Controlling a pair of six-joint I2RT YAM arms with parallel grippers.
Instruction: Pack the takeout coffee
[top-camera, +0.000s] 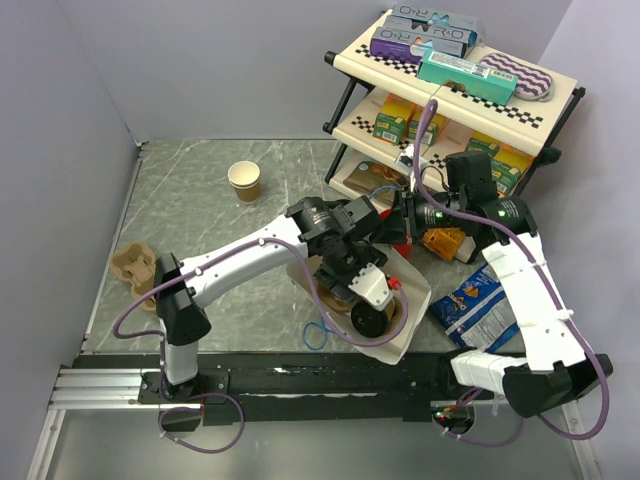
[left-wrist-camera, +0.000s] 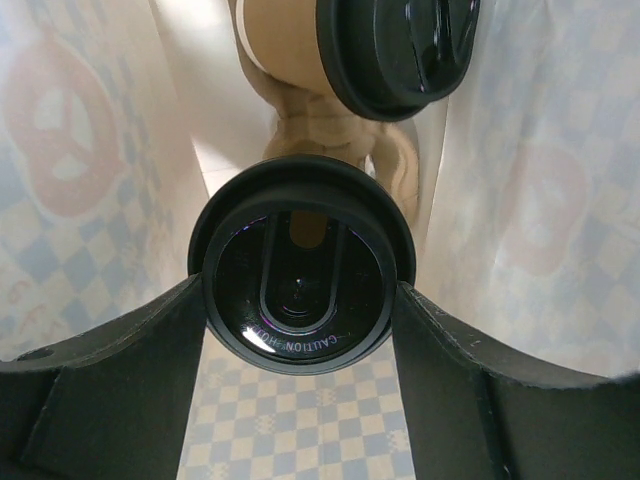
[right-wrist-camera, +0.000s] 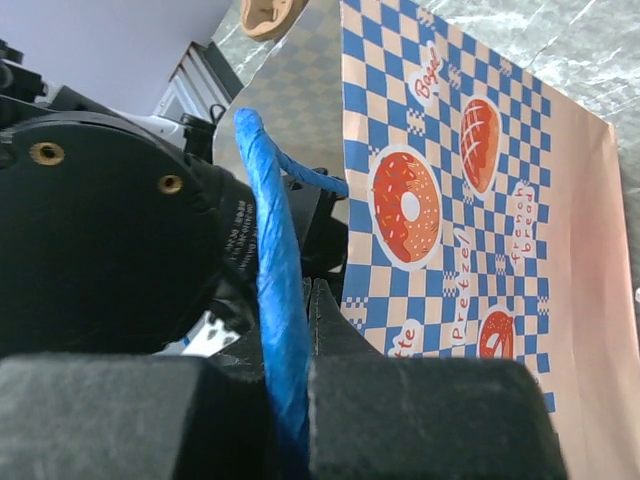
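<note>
Small brown paper cup with round black plastic lid (left-wrist-camera: 300, 295), upright inside checkered paper bag (left-wrist-camera: 90, 180), gripped at lid by left claw (left-wrist-camera: 300, 305). Second lidded cup (left-wrist-camera: 400, 50) beside it, tilted.

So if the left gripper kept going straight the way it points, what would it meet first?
Gripping one lidded cup inside the paper bag, the left gripper would probably meet the brown pulp cup carrier under the held cup, before the bag's end; depth is unclear.

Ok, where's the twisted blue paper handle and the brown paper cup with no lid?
Twisted blue paper handle (right-wrist-camera: 276, 300): right wrist view, middle of the strand.
Lidless brown paper cup (top-camera: 246, 190): top view, its brown side.
</note>
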